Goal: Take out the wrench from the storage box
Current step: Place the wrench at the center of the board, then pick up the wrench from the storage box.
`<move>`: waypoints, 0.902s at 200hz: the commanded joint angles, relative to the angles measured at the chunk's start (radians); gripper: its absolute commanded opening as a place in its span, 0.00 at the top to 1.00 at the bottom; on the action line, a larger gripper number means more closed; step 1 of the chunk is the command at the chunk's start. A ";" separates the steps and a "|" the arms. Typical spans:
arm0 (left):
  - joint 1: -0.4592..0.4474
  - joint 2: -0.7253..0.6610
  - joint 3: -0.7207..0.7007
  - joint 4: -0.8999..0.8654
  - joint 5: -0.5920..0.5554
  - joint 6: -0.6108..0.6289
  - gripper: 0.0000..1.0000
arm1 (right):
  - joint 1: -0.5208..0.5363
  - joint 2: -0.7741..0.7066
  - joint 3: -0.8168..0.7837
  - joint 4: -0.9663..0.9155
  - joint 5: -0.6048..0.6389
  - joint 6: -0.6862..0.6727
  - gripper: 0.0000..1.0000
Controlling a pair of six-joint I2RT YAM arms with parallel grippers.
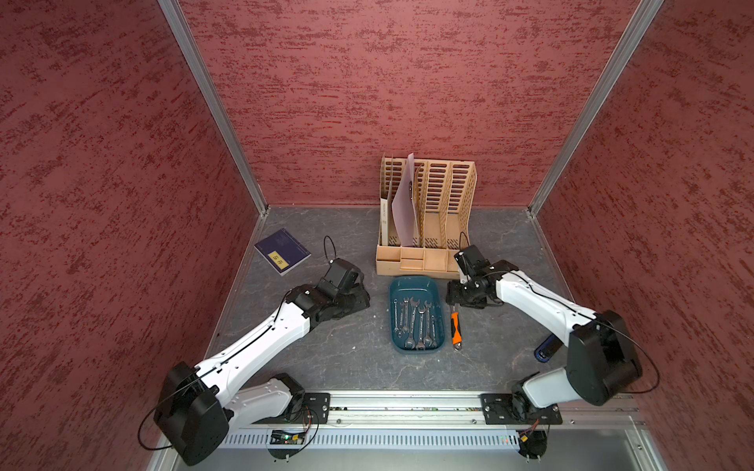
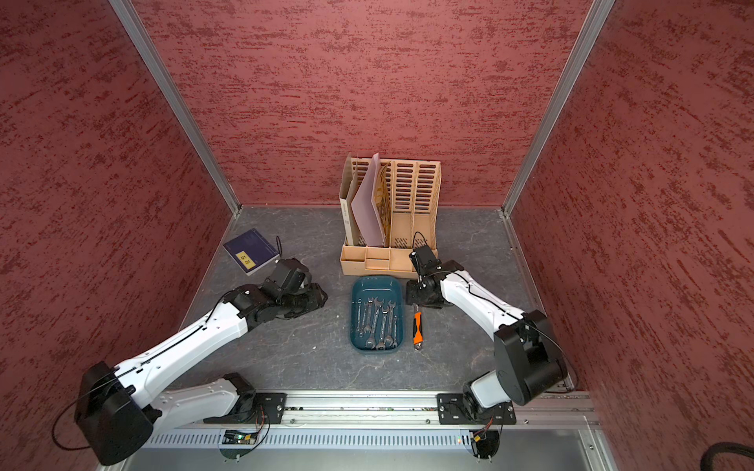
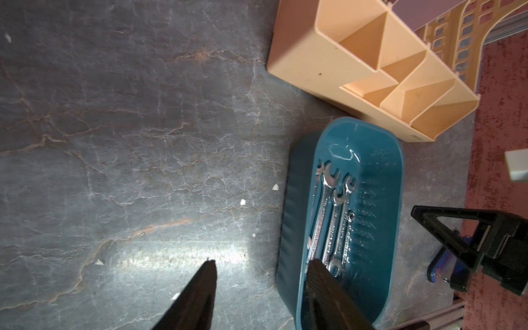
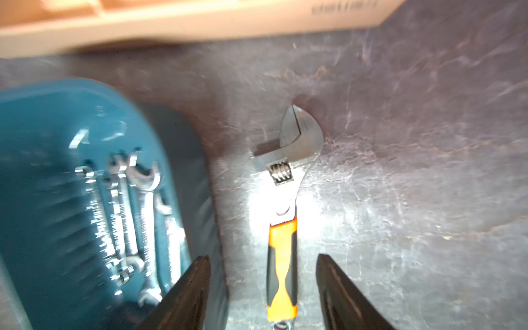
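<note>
Three red, rough-textured walls (image 1: 367,102) close in a dark grey, veined bench (image 1: 347,367), with an aluminium rail along its near edge. Two white-and-black arms reach in from that rail.

One tall beige slotted file organiser (image 1: 432,204) stands beyond the right tool (image 1: 455,301), against the back wall, with a pale sheet leaning in one slot.

One teal storage box (image 1: 412,285) lies between the two tools. Its long side runs from the rail toward the organiser.

One dark blue book (image 1: 281,250) lies flat beyond the left tool (image 1: 361,299), well apart from the box.

One orange-handled wrench (image 1: 455,326) lies flat on the bench outside the box, just beside its long wall on the right tool's side. Its long axis runs parallel to the box. The right wrist view shows its steel head pointing away from the tool toward the organiser, and its handle (image 4: 281,251) passing between the fingers (image 4: 197,285). The right tool (image 4: 263,258) is spread, with bench showing on both sides of the handle, so it grips nothing.

The left tool (image 3: 263,262) is also spread and holds nothing.

Plain steel wrenches (image 2: 377,322) lie lengthwise in the box. There are at least five, but they overlap too much for an exact count.

One small blue object (image 1: 544,348) lies nearer the rail than the right tool, beside the arm; I cannot tell what it is.
</note>
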 commanded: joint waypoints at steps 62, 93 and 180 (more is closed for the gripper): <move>-0.112 0.083 0.275 -0.157 -0.084 0.066 0.44 | -0.007 -0.293 0.077 -0.081 -0.049 -0.102 0.27; -0.166 0.179 0.406 -0.207 -0.087 0.109 0.43 | -0.008 -0.330 0.096 -0.137 -0.025 -0.125 0.26; -0.300 0.510 0.677 -0.314 -0.079 0.128 0.23 | -0.008 -0.418 0.016 -0.170 -0.048 -0.142 0.25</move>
